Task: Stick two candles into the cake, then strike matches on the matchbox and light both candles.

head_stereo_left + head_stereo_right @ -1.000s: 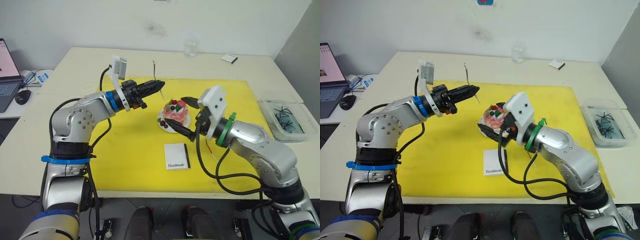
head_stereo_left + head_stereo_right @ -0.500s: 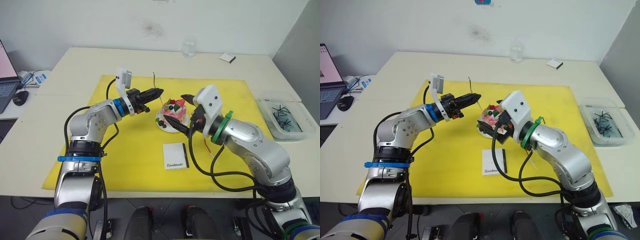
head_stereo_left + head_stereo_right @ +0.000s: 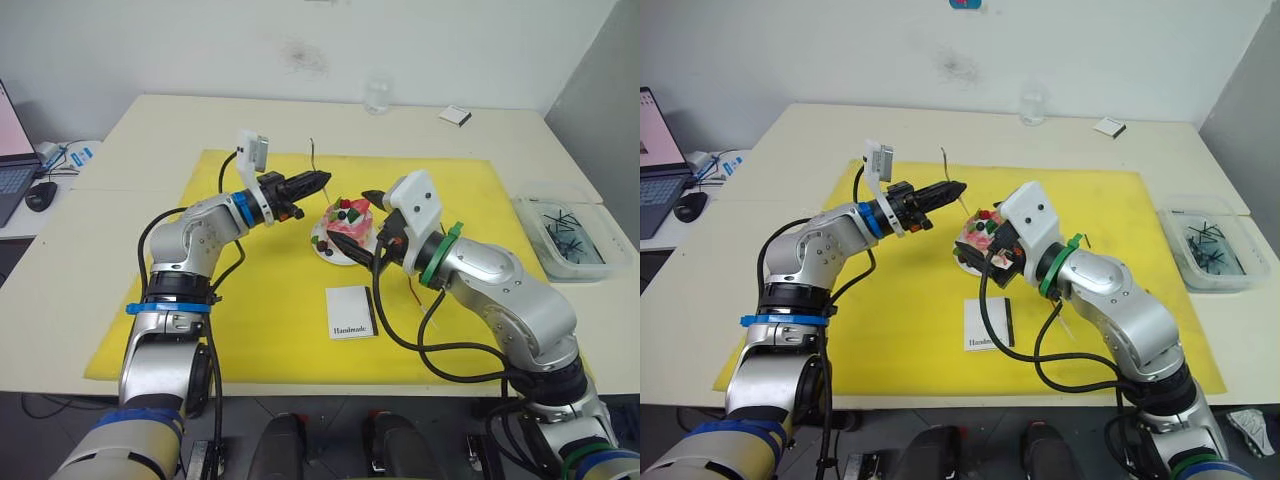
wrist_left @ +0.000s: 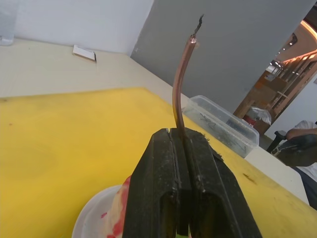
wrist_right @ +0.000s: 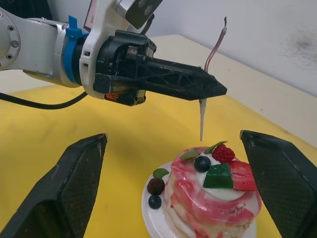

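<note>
**Candle held over the cake**

Left pincer (image 5: pixel 210 91) clamped on the tan-brown candle (image 4: pixel 180 84), fingers pressed together around its lower part. Candle upright between the tips, curved stem and dark wick rising above them, pale pointed end hanging below, apart from the cream. Directly under that point, the cake (image 5: pixel 212 191): pink layers, white cream, strawberry, dark berries and a green piece on top, all on a small white plate (image 3: pixel 330 252) with loose berries beside it.

Right pincer (image 3: pixel 366 226) spread wide apart, nothing gripped. One finger on each side of the cake and plate, not seen touching either; the cake between the two tips in the right wrist view.

Matchbox (image 3: pixel 352 312) flat on the yellow mat (image 3: pixel 260 300), nearer the robot than the right pincer, "Handmade" print facing up and black striking strip along the edge on the right arm's side. Red candle (image 3: pixel 413 290) lying on the mat under the right forearm, just beyond the matchbox's strip side.

Well away to the right of the right pincer, a clear tray (image 3: pixel 572 240) of dark sticks on the desk (image 3: pixel 480 135). Farther off, past both pincers, a small white box (image 3: pixel 456 116) and a glass (image 3: pixel 376 96).
</note>
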Tool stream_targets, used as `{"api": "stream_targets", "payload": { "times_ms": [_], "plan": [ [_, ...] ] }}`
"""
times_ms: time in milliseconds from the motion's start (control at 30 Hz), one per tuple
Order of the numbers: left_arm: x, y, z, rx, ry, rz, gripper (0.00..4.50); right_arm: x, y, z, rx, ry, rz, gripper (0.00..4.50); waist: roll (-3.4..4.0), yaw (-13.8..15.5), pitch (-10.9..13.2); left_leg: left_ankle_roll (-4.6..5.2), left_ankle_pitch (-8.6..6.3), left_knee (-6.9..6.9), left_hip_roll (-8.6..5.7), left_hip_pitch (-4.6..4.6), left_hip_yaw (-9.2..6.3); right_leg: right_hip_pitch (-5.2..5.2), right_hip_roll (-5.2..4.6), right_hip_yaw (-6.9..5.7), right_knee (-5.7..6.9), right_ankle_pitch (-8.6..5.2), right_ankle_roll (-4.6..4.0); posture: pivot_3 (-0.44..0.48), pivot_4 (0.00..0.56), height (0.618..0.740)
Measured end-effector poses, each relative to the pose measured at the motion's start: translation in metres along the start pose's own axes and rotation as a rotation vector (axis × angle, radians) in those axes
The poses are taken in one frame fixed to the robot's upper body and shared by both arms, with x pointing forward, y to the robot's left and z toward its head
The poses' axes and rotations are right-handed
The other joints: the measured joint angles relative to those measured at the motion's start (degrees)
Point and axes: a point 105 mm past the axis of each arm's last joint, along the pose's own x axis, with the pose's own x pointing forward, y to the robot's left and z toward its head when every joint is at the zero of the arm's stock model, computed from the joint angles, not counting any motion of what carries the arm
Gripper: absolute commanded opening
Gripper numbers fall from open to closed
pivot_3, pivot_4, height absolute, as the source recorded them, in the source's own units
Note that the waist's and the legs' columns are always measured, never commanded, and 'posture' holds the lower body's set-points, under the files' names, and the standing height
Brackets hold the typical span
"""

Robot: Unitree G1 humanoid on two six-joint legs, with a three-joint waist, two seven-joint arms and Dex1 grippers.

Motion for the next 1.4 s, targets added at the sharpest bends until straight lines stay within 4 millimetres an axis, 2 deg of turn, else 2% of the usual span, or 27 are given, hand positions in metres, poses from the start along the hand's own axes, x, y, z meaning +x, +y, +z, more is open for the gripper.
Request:
{"api": "stream_targets", "payload": {
  "times_ms": [400,1400],
  "plan": [
    [-0.0012,0.0094,-0.0089,-0.003,0.015,0.020,0.00,-0.0024,-0.0069,0.0005,0.002,-0.003,-0.042,4.48,0.00,0.00,0.00,0.00,0.00,0.00,0.00,0.00,0.01,0.00,0.00,0.00,0.00,0.00,0.00,0.000,0.150,0.740],
    [0.0022,0.0065,-0.0088,0.004,0.014,-0.013,0.00,-0.0038,-0.0081,0.0036,0.018,-0.017,-0.066,4.48,0.00,0.00,0.00,0.00,0.00,0.01,0.00,0.00,0.01,0.00,0.01,0.00,0.03,0.01,0.00,0.000,0.150,0.740]
  ]
}}
